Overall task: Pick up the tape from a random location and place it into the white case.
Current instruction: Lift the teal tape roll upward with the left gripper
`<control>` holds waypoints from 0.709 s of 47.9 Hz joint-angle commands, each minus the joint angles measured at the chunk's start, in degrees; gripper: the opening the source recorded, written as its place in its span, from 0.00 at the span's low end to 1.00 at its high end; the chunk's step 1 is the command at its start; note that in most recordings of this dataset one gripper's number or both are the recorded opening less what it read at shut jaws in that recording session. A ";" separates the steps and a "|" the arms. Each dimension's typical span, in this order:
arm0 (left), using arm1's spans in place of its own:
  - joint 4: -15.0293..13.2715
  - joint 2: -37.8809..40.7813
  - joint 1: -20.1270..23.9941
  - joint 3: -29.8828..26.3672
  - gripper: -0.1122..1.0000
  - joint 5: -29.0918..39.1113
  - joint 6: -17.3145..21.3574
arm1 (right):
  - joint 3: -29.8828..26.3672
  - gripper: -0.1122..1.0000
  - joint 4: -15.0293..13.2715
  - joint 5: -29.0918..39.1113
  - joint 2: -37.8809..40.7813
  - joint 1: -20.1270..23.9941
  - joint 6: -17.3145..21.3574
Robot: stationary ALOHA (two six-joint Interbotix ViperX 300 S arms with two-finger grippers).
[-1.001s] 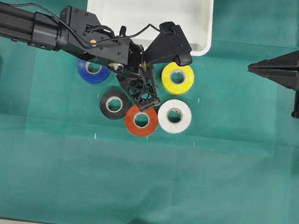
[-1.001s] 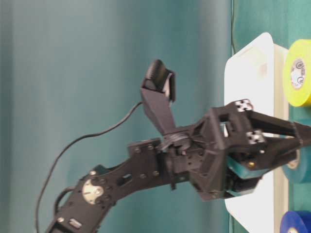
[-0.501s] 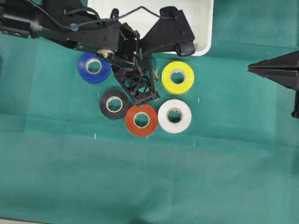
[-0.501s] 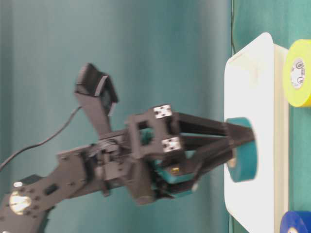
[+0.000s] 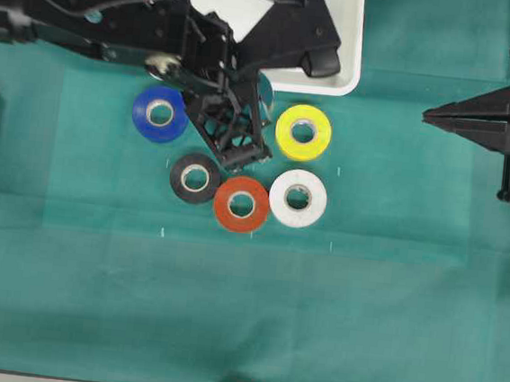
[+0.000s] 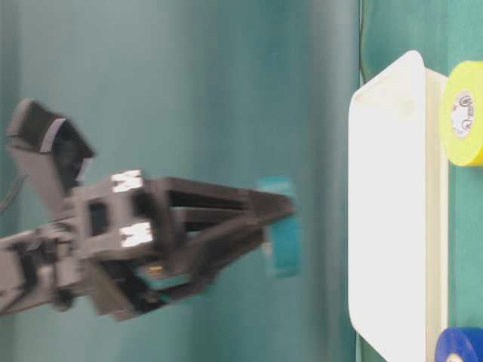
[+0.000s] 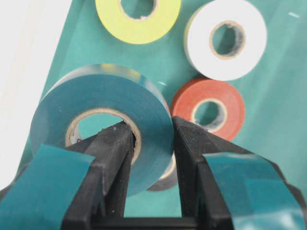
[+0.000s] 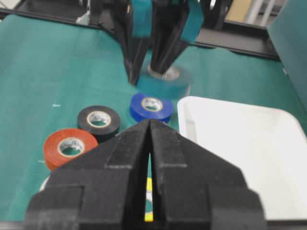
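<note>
Overhead view, left to right: the left arm is reaching in from the left edge, its left claw [image 5: 241, 145] pointing down over the green-covered worktop [image 5: 243, 316]. The claw is gripping the tape [image 7: 103, 112], a teal roll with a pale cardboard core; in the left wrist view one finger [image 7: 112, 158] is sitting inside the core and the other is pressing the outer face, so the jaws are standing only as far apart as the roll's wall. The table-level view is showing the roll hanging clear of the worktop, apart from the white case [image 6: 392, 211]. In the overhead view the case [image 5: 347, 37] is lying at the top edge, partly covered by the arm. On the worktop a blue roll [image 5: 160, 114], a black roll [image 5: 195, 178], a red roll [image 5: 241, 204], a white roll [image 5: 298, 197] and a yellow roll [image 5: 303, 132] are lying flat in a loose cluster. At the far right the right claw [image 5: 429, 115] is resting with its jaws pressed together, holding nothing.
</note>
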 commanded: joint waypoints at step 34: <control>0.62 -5.01 -1.58 -12.74 0.29 12.83 1.05 | -0.88 0.10 -0.09 -0.26 0.35 -0.18 -0.09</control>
